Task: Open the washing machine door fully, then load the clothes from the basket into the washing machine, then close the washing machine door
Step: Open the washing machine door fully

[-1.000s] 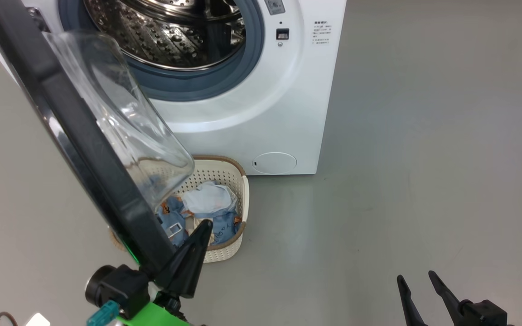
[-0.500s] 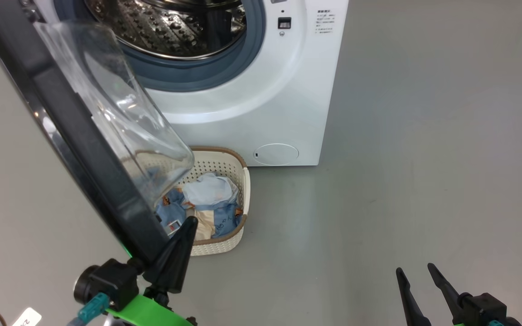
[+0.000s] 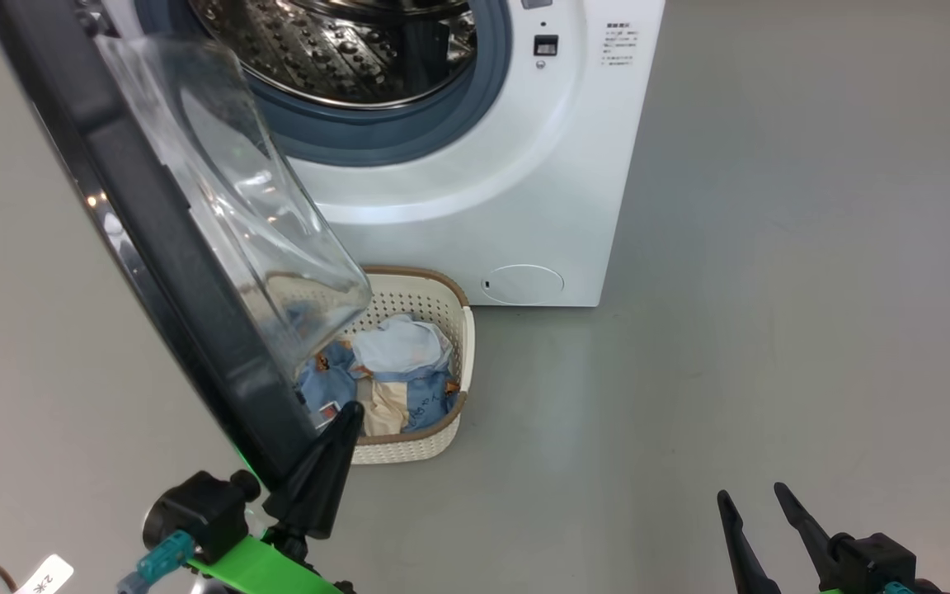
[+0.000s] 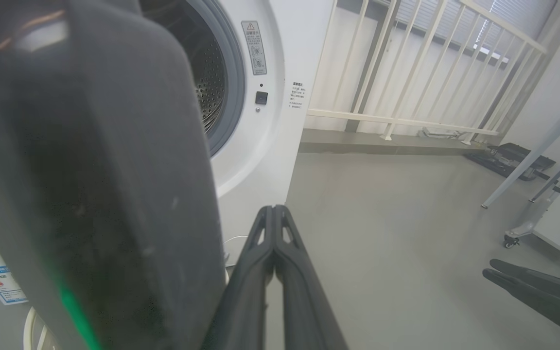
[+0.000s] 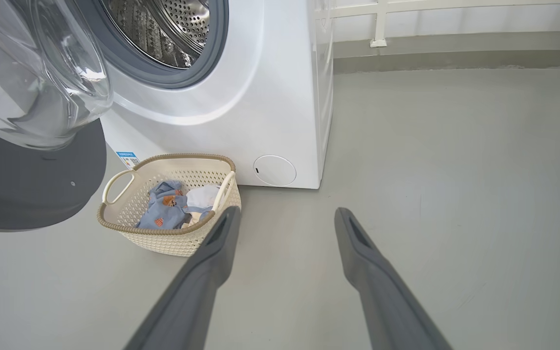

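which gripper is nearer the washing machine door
Left. The left gripper, fingers shut, is right beside the lower rim of the washing machine door; the right gripper, open, hangs over the floor well off to its right.

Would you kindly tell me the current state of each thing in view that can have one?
washing machine door: open, swung out wide.
washing machine drum: empty as far as can be seen.
basket: upright, holding the clothes.
clothes: piled in the basket, not yet loaded.
round flap: closed.
left tool: shut, holding nothing, beside the door's rim.
right tool: open, empty.
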You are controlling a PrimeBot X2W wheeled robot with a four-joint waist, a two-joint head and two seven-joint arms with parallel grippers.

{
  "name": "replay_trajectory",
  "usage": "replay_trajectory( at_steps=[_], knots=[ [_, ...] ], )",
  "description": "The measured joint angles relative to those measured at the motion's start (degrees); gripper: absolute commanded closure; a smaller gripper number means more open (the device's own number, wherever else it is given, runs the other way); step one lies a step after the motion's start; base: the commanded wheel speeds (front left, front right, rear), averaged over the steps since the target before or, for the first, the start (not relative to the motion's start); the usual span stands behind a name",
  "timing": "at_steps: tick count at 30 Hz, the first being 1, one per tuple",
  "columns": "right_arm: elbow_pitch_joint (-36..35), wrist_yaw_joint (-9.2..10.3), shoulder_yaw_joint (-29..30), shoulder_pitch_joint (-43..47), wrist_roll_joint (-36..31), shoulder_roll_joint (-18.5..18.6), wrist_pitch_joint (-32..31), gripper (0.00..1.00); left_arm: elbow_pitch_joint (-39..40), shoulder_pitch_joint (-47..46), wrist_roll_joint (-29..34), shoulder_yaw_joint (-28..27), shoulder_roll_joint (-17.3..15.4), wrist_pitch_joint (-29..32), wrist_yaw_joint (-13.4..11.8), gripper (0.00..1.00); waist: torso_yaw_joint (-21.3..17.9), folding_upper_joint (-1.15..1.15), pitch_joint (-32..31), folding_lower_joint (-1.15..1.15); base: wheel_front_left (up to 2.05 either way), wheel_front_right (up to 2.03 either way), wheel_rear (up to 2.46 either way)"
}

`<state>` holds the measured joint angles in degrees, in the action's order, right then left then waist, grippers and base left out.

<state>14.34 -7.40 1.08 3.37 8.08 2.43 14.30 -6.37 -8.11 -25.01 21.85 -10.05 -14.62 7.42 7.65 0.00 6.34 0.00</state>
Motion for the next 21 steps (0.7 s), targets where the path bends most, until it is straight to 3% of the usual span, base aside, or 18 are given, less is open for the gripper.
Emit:
replay_trajectory(
  at_steps=[8,21],
  knots=[
    [0.87,0.00,-0.38,0.00,1.13,0.00,0.00,0.00,-0.86,0.90,0.73,-1.42,0.71,0.00,-0.15,1.00,1.19,0.00,-0.73,0.00,0.00,0.00,0.00],
    [1.36,0.00,-0.46,-0.01,1.97,0.01,0.00,0.00,1.10,2.42,1.68,-1.78,0.57,1.89,-3.74,1.00,2.50,0.00,-0.98,0.00,0.00,0.00,0.00]
  ],
)
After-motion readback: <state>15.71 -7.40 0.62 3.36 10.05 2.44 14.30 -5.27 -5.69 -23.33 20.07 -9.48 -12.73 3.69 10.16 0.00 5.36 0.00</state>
